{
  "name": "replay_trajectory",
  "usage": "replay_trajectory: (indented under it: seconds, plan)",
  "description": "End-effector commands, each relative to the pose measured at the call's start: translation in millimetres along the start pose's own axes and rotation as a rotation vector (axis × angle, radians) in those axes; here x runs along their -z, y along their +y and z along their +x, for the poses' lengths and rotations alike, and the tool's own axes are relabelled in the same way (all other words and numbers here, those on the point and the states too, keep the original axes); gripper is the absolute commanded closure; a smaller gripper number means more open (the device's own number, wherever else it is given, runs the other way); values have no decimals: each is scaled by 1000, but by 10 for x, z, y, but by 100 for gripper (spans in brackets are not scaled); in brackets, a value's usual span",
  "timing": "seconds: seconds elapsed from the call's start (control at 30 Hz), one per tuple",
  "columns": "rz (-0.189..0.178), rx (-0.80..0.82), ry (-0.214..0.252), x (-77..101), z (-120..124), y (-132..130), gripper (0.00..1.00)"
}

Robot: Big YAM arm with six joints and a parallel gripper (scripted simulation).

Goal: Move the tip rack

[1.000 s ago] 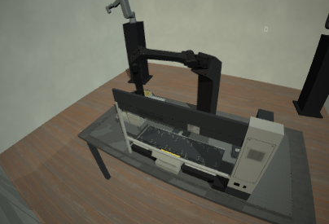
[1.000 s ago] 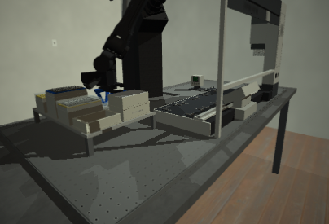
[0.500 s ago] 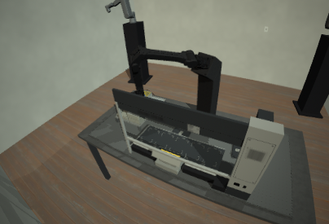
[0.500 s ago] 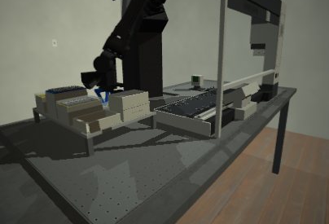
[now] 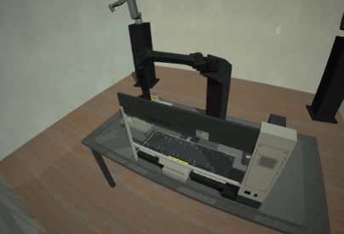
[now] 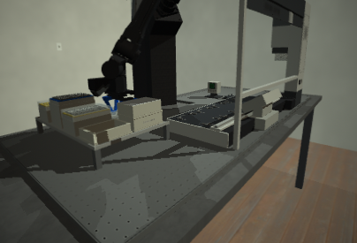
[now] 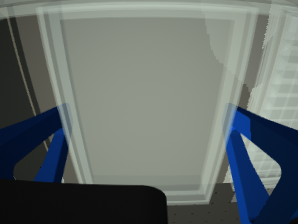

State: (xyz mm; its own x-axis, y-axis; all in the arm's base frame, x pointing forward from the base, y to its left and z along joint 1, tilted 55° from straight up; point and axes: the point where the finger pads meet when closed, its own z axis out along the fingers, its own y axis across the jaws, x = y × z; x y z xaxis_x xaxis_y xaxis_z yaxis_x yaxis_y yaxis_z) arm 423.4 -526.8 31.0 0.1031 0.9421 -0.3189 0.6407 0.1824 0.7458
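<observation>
In the wrist view my gripper (image 7: 147,112) has its blue fingers shut on the two long sides of a clear rectangular cover (image 7: 143,96). In the exterior view the gripper (image 6: 110,103) is down at the back of the shelf (image 6: 132,134), between a blue-topped tip rack (image 6: 71,100) and two stacked pale blocks (image 6: 140,111). A yellow-topped tip rack (image 6: 85,113) stands in front. The deck (image 6: 208,112) (image 5: 192,150) lies to the right. In the top view the gripper is hidden.
An open pale tray (image 6: 105,132) sits at the shelf's front. A tall frame post (image 6: 239,63) and a top bar (image 5: 187,122) stand over the deck. A small green-faced box (image 6: 216,87) sits behind the deck. The arm's black column (image 6: 155,54) rises behind the shelf.
</observation>
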Motion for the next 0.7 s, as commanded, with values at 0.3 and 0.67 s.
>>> replay_trajectory:
  seconds: [0.3, 0.67]
  plan:
    - [-21, 5, -2, 3, -4, 268, 100]
    - [-23, 7, -2, 2, -6, 270, 0]
